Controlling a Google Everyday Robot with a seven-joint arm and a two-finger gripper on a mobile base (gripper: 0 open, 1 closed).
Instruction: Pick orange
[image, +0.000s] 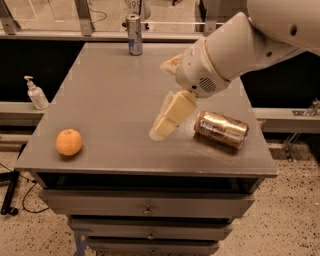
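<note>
The orange (69, 142) is a small round fruit near the front left corner of the grey table (115, 95). My gripper (162, 100) hangs over the middle of the table, well to the right of the orange and apart from it. It is open and empty, with one cream finger (171, 116) pointing down and left toward the tabletop. The white arm comes in from the upper right.
A gold-brown can (221, 129) lies on its side just right of the gripper. A silver can (134, 34) stands upright at the table's far edge. A soap dispenser (36, 93) stands on a ledge to the left. Drawers sit under the tabletop.
</note>
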